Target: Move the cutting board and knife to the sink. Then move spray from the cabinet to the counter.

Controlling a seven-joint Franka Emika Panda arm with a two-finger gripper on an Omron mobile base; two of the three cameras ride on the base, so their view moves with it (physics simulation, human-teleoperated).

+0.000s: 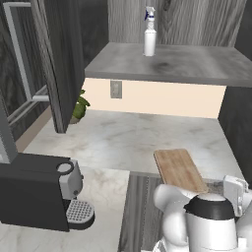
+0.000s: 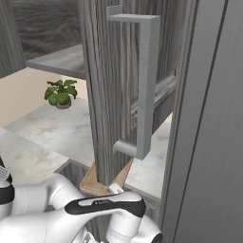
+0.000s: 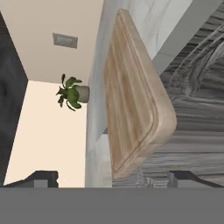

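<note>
I count one cutting board (image 1: 179, 170), one spray (image 1: 149, 32), one potted plant (image 2: 60, 93), one wall outlet (image 1: 116, 89) and one coffee machine (image 1: 42, 194).

The cutting board is a flat slab of light-brown wood with visible grain, rounded corners and a shallow groove near its edge. It lies at the front edge of the surface (image 1: 113, 135), a pale marbled stone, and its near end juts out past that edge over dark wood-grain cabinetry below. The spray is a slim white bottle with a blue-and-white trigger top, standing upright on the smooth grey shelf of the cabinet (image 1: 167, 64), well apart from the board. The cabinet has dark grey wood-grain walls, and its tall door (image 2: 118, 90) with a squared grey bar handle (image 2: 144, 80) stands swung open. The outlet is a grey plate on the beige backsplash. The plant is small and leafy, in a pale pot at the back of the surface. The coffee machine is a dark box with a grey spout and a round perforated drip tray.

My jaws (image 3: 113, 177) stand wide apart and empty, my dark fingertips (image 3: 39, 178) to either side of the board's near end, not touching it.
</note>
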